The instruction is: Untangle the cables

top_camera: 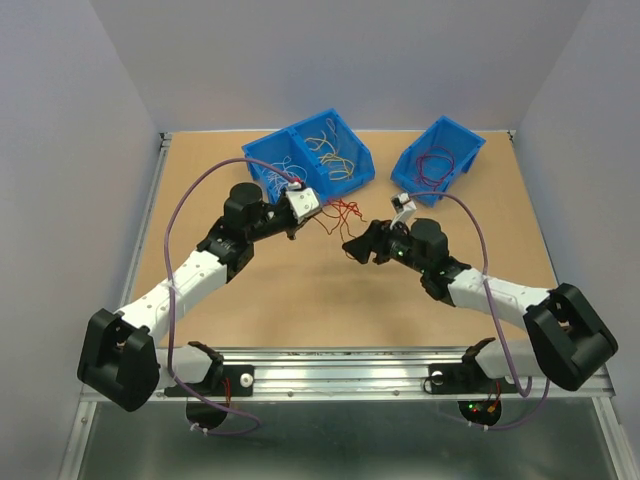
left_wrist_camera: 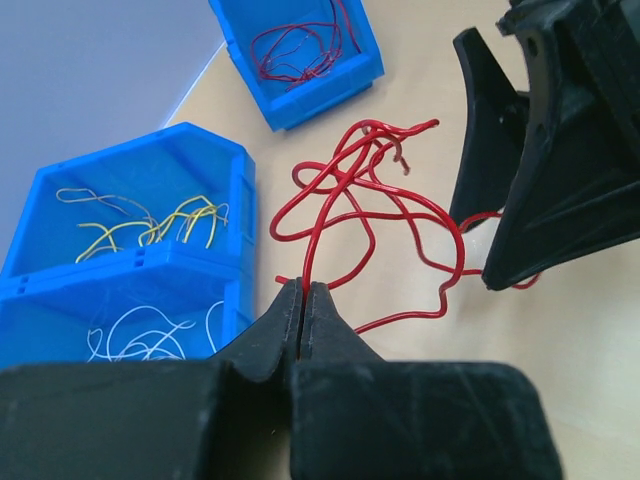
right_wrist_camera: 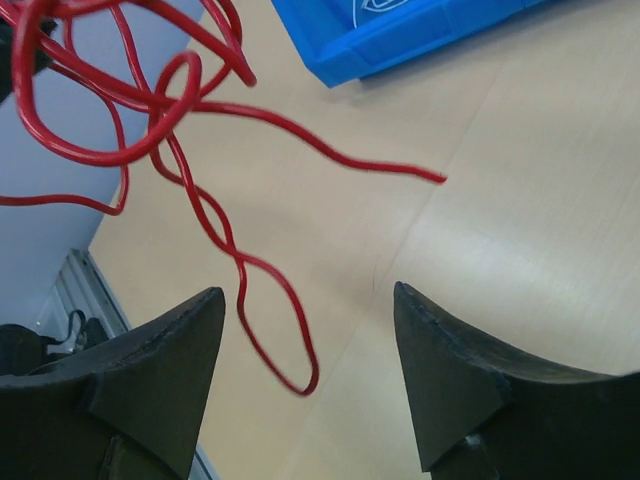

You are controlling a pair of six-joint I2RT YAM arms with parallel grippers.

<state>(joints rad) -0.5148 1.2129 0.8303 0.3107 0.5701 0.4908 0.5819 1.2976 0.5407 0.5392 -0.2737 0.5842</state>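
Light is even and diffuse in all three views, no hard hotspots.

Top view: bench (top_camera: 320, 300) uniformly lit, only soft, short shadows under the arms (top_camera: 190, 275). Walls (top_camera: 60, 150) flat grey. Metal rail (top_camera: 340, 362) has a mild sheen. Sharp overall.

Left wrist: red cables (left_wrist_camera: 362, 150) and blue bin (left_wrist_camera: 140, 265) crisp and saturated, thin highlight lines along the cables. Own jaws at the bottom near black, soft, little detail.

Right wrist: cables close to the lens look slightly soft at top left. Jaws dark and out of focus. Bench grain readable, soft shadow under the bin edge.

Both wrist views stretch toward the edges.
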